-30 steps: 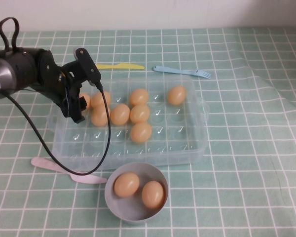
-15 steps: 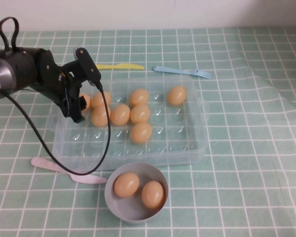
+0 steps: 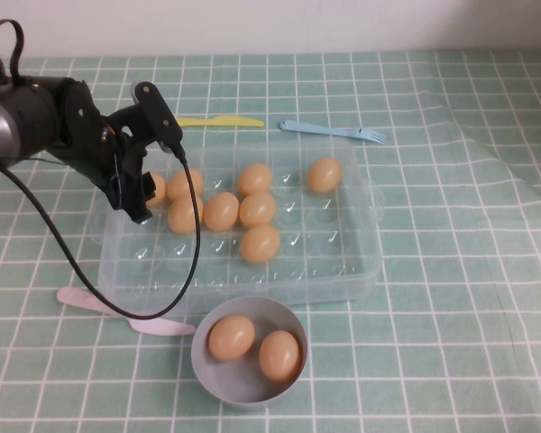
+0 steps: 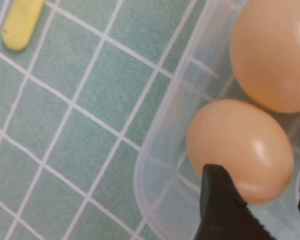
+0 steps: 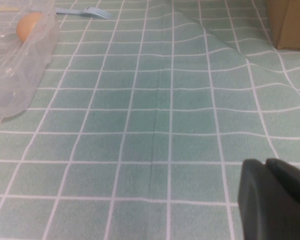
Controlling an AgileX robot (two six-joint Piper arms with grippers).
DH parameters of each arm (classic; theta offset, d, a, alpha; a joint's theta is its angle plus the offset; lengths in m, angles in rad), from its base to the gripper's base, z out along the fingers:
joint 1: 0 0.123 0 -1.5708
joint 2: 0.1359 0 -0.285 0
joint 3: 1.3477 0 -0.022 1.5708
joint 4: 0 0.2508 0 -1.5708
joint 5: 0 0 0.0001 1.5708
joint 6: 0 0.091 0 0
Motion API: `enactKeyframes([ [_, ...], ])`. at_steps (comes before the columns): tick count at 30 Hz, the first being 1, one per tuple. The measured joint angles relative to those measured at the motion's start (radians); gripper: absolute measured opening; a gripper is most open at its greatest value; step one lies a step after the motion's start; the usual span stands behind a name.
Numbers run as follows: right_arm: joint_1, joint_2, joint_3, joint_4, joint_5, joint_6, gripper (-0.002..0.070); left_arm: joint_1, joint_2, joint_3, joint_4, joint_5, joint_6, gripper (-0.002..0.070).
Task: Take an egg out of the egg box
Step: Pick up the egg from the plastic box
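Egg: the egg (image 4: 240, 149) sits in a slot at the far-left corner of the egg box (image 3: 343, 284), partly hidden in the high view behind the arm (image 3: 157, 188); a second egg (image 4: 272, 52) lies just beside it.
Left end effector: the left end effector (image 3: 137, 203) hangs over that corner of the box, tilted down; its fingers (image 4: 222, 210) are spread, one at each side of the egg's near end, not clamped on it.
Egg box: clear plastic, lying on the green checked surface (image 3: 460, 234); besides the corner egg, seven more eggs rest in its slots, six clustered near the middle (image 3: 257, 209) and one apart toward the right (image 3: 324, 175).
Bowl: a grey-blue bowl (image 3: 209, 368) stands just in front of the box with two eggs inside.
Utensils: a yellow knife (image 3: 218, 121) and a blue fork (image 3: 334, 132) lie behind the box; a pink knife (image 3: 108, 307) lies at its front left.
Right end effector: the right end effector (image 5: 275, 200) is seen only in its own wrist view, above bare cloth to the right of the box; it is closed.
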Motion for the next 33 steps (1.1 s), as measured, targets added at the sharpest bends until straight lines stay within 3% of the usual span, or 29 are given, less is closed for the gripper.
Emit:
enactKeyframes([
  [14,0.0,0.0,0.0,0.0,0.0,0.0,-0.0017,0.0,-0.022,0.0,-0.035,-0.013,0.0,0.03],
  [23,0.0,0.0,0.0,0.0,0.0,0.0,-0.0017,0.0,-0.018,0.0,-0.054,-0.02,0.0,0.044],
  [33,0.0,0.0,0.0,0.0,0.0,0.0,-0.0017,0.0,0.02,0.0,-0.036,-0.035,0.0,0.0452],
])
